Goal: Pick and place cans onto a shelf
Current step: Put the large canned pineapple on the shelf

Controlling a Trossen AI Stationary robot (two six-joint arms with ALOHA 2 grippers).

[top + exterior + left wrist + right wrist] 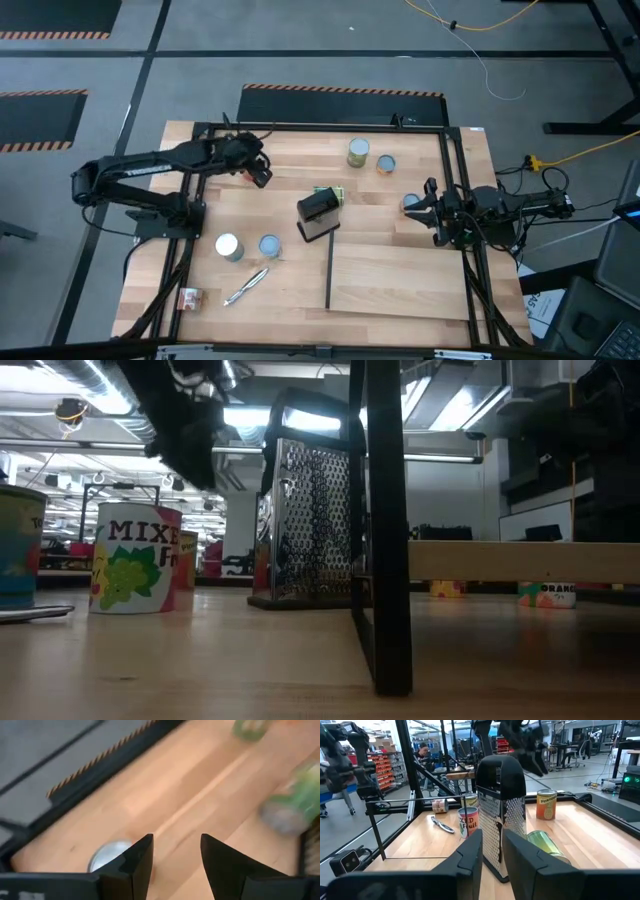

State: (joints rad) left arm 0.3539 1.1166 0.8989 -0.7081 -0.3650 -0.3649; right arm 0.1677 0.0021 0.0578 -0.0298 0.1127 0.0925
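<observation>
Left gripper (262,176) hovers partly open, empty, far-left over table; right gripper (431,215) slightly apart, empty, beside can (410,203).

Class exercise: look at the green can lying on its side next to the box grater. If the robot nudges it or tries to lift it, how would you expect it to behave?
The green can lies on its side beside the grater, so a nudge would probably roll it. Its shiny curved wall looks slippery, so a claw gripping across it may slip. It looks rigid, unlikely to dent.
</observation>
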